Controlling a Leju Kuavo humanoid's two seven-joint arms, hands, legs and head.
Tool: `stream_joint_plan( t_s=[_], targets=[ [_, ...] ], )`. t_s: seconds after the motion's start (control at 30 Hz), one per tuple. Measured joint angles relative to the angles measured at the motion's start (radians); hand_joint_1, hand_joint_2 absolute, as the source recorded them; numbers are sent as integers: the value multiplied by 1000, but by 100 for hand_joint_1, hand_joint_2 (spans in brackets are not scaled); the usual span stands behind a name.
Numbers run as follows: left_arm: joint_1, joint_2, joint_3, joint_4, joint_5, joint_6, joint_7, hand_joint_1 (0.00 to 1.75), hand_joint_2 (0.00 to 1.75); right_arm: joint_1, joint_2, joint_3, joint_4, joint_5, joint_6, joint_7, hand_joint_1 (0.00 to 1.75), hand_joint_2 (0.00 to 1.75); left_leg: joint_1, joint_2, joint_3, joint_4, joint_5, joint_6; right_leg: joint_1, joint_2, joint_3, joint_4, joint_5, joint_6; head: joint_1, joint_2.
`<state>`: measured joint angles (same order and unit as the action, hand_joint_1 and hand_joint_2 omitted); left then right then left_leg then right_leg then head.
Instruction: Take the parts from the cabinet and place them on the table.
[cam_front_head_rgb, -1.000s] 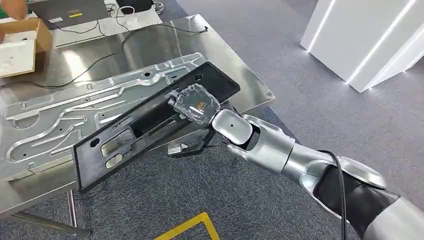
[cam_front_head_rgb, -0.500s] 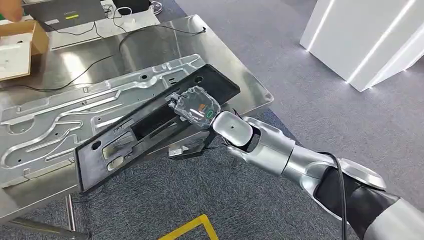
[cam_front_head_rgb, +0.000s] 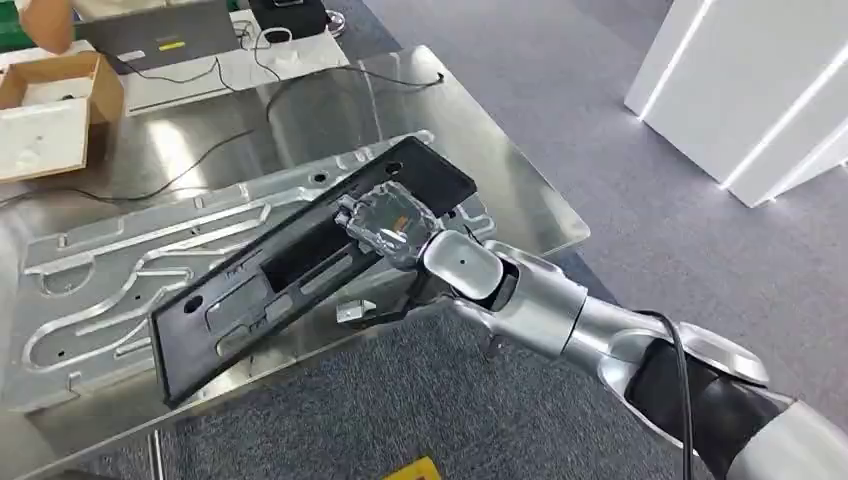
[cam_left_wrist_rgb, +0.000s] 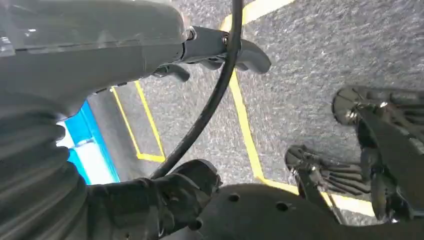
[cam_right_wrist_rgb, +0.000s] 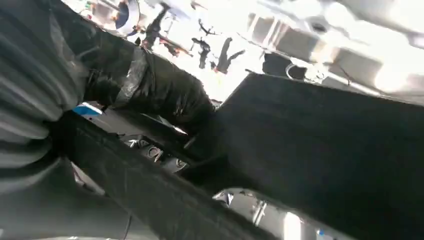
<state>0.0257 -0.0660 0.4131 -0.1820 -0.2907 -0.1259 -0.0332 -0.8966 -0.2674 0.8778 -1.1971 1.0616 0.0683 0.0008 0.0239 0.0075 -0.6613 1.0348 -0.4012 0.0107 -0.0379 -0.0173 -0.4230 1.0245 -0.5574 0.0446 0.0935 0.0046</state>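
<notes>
The right hand (cam_front_head_rgb: 388, 222) is clamped on the long black panel (cam_front_head_rgb: 300, 262), which hangs tilted over the near edge of the steel table (cam_front_head_rgb: 520, 195). Beneath it lies a stamped metal sheet (cam_front_head_rgb: 120, 270), flat on the tabletop. Grey carpet (cam_front_head_rgb: 560, 90) all round, a white cabinet (cam_front_head_rgb: 760, 90) off to the right. The left hand (cam_left_wrist_rgb: 165, 200) hangs over yellow floor tape (cam_left_wrist_rgb: 245, 115); its fingers are open and empty.
</notes>
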Motion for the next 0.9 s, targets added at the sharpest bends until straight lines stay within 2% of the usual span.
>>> stream_joint_plan(
  t_s=[0.03,0.07,0.1,0.13,0.17,0.2,0.23,0.27,0.3,0.33,0.37,0.4,0.43,0.47,0.5,0.53,0.57,0.6,0.63,0.67,0.73,0.77,0.8,0.83,0.87,0.9],
  targets=[
    [0,1,1,-2,0,1,0,0,175,-2,1,-2,-1,0,0,1,175,175,2,-4,19,-7,-10,11,-6,2,-40,67,25,4,2,0],
    [0,1,2,-2,0,1,-1,0,175,-3,1,-6,-1,0,-1,2,175,175,0,-5,35,-9,-22,18,-5,6,-86,145,50,1,0,0],
    [-1,1,2,-2,0,1,-1,0,175,-4,1,-6,0,0,0,2,175,175,-2,-8,50,-10,-35,25,-2,7,-145,219,45,-1,1,0],
    [-2,1,2,-2,0,1,-1,0,175,0,1,-6,0,0,0,2,175,175,-4,-11,66,-10,-51,29,4,8,-200,273,12,-1,1,0],
    [-2,1,3,-2,0,1,-1,0,175,4,1,-6,0,0,0,1,175,175,-6,-16,83,-10,-65,34,8,8,-245,300,-40,-4,0,0],
    [-2,2,3,-2,0,1,-1,0,175,8,1,-6,1,0,0,0,175,175,-9,-20,103,-10,-81,36,12,9,-279,305,-89,-9,1,0],
    [-2,2,3,-2,0,1,-1,0,175,10,1,-6,2,0,0,1,175,175,-14,-29,127,-11,-100,37,17,10,-306,288,-126,-16,1,0],
    [-1,2,3,-2,0,1,-1,0,175,10,1,-6,2,0,0,1,175,175,-18,-33,152,-11,-118,36,23,11,-320,251,-130,-25,1,0],
    [-1,2,3,-2,0,1,-1,0,175,11,0,-6,3,0,0,1,175,175,-23,-36,180,-14,-137,36,34,13,-324,192,-95,-39,1,0],
    [4,0,3,-2,0,1,-1,0,175,13,-2,-6,6,0,0,1,175,175,-28,-35,209,-19,-157,37,45,15,-325,118,5,-60,1,0],
    [16,-13,3,2,0,1,0,0,175,20,-2,-5,10,0,0,1,175,175,-26,-37,228,-25,-174,39,61,20,-327,41,182,-84,-1,0],
    [10,-11,3,1,0,2,0,0,175,24,-7,-5,11,0,-2,2,175,175,-32,-51,249,-33,-190,31,73,37,-321,21,231,-85,-4,0],
    [3,-11,3,0,0,2,0,0,175,26,-7,-5,10,0,0,2,175,175,-34,-48,275,-49,-205,27,72,41,-292,27,212,-85,-2,0],
    [2,-8,3,-3,0,3,-2,0,175,23,-6,-7,5,0,-1,1,175,175,-36,-50,308,-47,-197,29,71,40,-276,13,195,-84,-2,0],
    [0,-8,3,-5,0,3,-2,0,175,14,-6,-10,3,0,0,1,175,175,-36,-48,286,-15,-160,25,67,37,-256,8,184,-89,-2,0],
    [-6,-3,4,-6,0,3,-2,0,175,5,-5,-11,3,0,0,2,175,175,-39,-44,244,75,-120,16,56,37,-229,-7,179,-92,-1,1],
    [-7,-5,4,-6,0,3,-2,0,175,1,-5,-12,2,0,0,2,175,175,-38,-29,186,168,-78,7,55,33,-206,-12,164,-98,-2,0],
    [-8,-5,4,-6,0,2,-3,0,175,0,-4,-12,2,0,0,2,175,175,-35,-23,135,230,-79,-1,54,33,-192,-15,151,-104,-2,0],
    [-8,-5,4,-6,0,3,-3,0,175,1,-3,-12,2,0,0,2,175,175,-29,-22,88,264,-120,-7,53,32,-174,-15,145,-102,-3,0],
    [-8,-5,5,-6,0,3,-3,0,175,6,-3,-10,2,0,0,-1,175,175,-25,-20,57,271,-183,-13,50,31,-155,-18,135,-101,-2,0],
    [-8,-5,7,-6,3,3,-4,0,175,9,-3,-8,2,0,0,-1,175,175,-20,-17,11,246,-303,-23,41,33,-121,-19,108,-97,-2,0],
    [-7,-5,10,-6,5,3,-6,0,175,11,-3,-8,2,0,0,-1,175,175,-18,-15,1,212,-315,-25,39,34,-109,-19,97,-93,-2,0],
    [-6,-5,14,-6,5,3,-9,0,175,13,-3,-8,2,0,0,0,175,175,-14,-14,2,152,-295,-25,36,35,-97,-19,85,-90,-3,0],
    [-5,-5,18,-6,5,3,-10,0,175,16,-3,-8,2,0,-1,0,175,175,-13,-13,11,80,-204,-24,34,35,-85,-18,74,-86,-2,0],
    [-1,-5,20,-6,5,3,-11,0,175,19,-3,-8,3,0,-1,-1,175,175,-13,-11,23,-4,-67,-19,34,35,-85,-18,63,-81,-2,0],
    [0,-5,21,-6,5,3,-11,0,175,24,-3,-8,4,0,0,-1,175,175,-16,-11,24,-11,-41,-15,39,38,-70,-8,51,-73,-2,0]
  ],
)
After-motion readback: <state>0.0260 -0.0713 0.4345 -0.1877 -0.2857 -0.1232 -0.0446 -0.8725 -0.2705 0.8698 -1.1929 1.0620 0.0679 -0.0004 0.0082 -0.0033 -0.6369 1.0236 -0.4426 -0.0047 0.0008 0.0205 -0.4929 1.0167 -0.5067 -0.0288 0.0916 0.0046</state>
